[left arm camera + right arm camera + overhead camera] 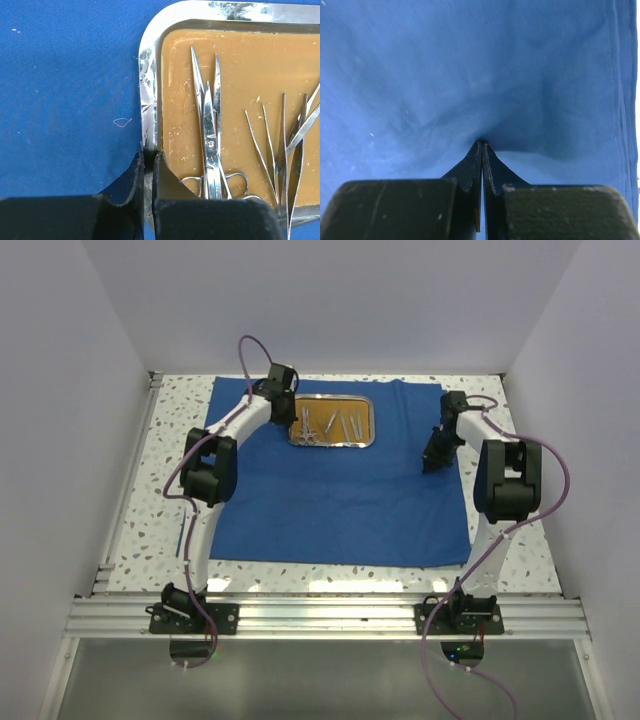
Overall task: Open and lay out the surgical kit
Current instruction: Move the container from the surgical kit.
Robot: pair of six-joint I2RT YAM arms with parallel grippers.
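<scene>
Jaws shut: the left gripper [148,156] clamps the steel tray [149,100] by its rim; the right gripper [482,144] pinches the blue cloth [470,65].
Silver instruments [210,130] lie on the tray's orange-brown base; the tray sits near the far edge of the cloth, which is spread flat on the speckled table [150,520].

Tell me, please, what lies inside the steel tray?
On the orange-brown base of the tray lie ring-handled instruments and several slim tweezers. The left pincer, closed on the rim, covers their near ends. What is under the base cannot be seen.
</scene>
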